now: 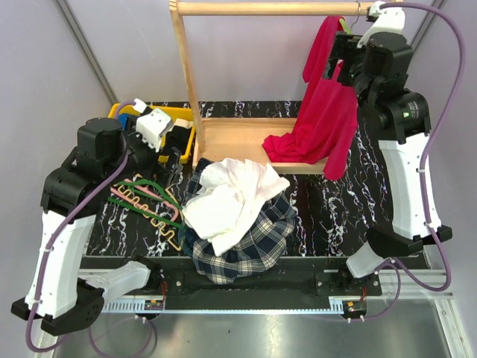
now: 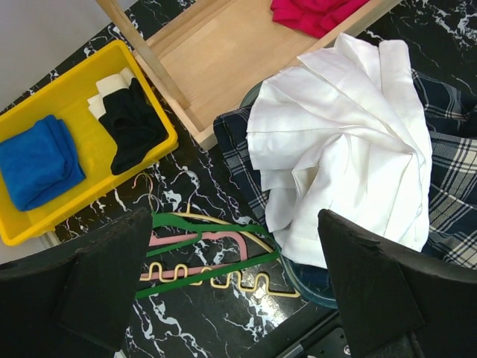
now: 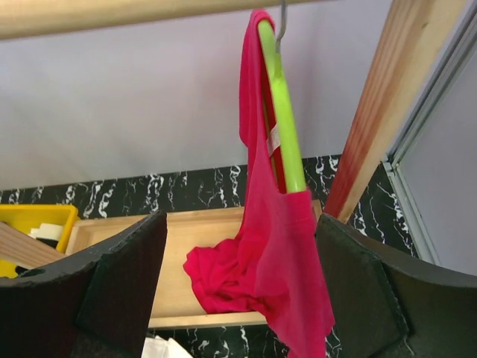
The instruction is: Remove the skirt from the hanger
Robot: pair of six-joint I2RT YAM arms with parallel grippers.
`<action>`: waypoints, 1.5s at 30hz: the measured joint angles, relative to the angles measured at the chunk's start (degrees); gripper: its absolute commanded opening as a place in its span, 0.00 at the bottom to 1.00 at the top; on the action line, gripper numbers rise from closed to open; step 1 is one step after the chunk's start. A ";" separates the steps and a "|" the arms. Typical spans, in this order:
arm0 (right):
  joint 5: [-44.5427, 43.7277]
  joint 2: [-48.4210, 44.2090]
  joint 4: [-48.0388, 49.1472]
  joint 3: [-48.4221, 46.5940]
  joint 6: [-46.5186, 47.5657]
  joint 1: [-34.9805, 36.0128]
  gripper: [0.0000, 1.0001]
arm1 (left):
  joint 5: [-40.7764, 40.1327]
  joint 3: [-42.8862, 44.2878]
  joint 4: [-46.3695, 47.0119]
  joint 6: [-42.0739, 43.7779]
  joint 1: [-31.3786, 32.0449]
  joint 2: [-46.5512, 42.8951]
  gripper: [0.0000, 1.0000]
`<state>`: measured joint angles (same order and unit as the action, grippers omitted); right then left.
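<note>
A red skirt (image 1: pixel 322 119) hangs from a lime-green hanger (image 3: pixel 282 119) on the wooden rail (image 1: pixel 268 8) at the top right; its lower end trails onto the rack's wooden base. In the right wrist view the skirt (image 3: pixel 276 261) hangs between my open fingers. My right gripper (image 1: pixel 339 63) is open, high up beside the hanger, and holds nothing. My left gripper (image 1: pixel 170 142) is open and empty, above loose hangers (image 2: pixel 209 257) on the table at the left.
A pile of white (image 1: pixel 227 198) and plaid (image 1: pixel 257 239) clothes lies mid-table. A yellow bin (image 2: pixel 89 160) with blue and black cloths stands at the back left. The rack's wooden upright (image 1: pixel 186 74) and base (image 1: pixel 231 138) stand behind the pile.
</note>
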<state>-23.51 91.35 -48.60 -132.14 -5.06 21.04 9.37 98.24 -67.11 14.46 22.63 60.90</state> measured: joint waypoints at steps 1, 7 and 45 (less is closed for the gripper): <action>0.63 0.24 -0.39 -1.01 -0.31 -0.59 0.88 | 0.24 0.00 0.02 -0.07 -0.20 -0.37 0.99; 5.27 0.70 -0.52 -5.75 -1.86 -4.81 0.83 | 1.07 -0.15 0.02 -0.20 -0.87 -2.56 0.99; 21.75 9.88 4.83 -9.44 -4.26 -13.22 0.00 | 2.43 -2.01 2.32 -1.51 -1.95 -3.06 0.99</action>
<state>-1.76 101.23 -43.77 -141.58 -9.32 7.81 11.79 96.23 -64.79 12.95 20.69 57.84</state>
